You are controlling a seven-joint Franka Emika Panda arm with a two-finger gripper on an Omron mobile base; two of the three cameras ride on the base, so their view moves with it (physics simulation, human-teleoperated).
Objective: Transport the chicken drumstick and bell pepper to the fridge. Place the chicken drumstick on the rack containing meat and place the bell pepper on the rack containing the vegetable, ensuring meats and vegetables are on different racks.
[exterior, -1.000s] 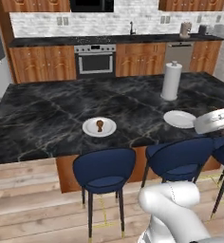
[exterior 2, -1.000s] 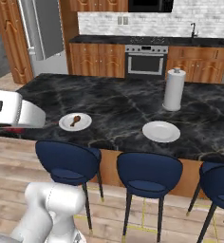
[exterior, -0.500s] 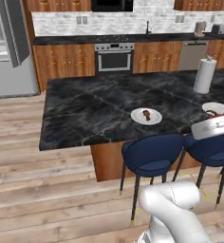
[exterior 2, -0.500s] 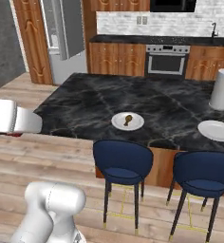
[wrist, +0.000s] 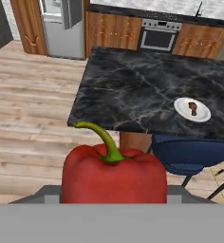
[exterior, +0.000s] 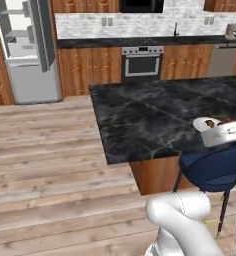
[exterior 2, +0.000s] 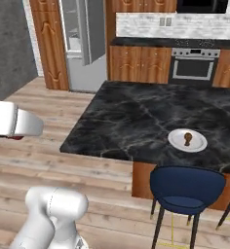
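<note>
Hand view shows the bell pepper pinched in the pincer, stem up; the chicken drumstick lies on its plate on the bench, well apart.

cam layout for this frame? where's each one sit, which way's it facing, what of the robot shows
Left base view: behind the arm on its left, facing the island and open fridge; white arm lower right.
Right base view: behind on its right, same island; arm lower left.
Hand view: along the claw, bell pepper up close.
Shared: all show the fridge and the plate with the chicken drumstick.
</note>
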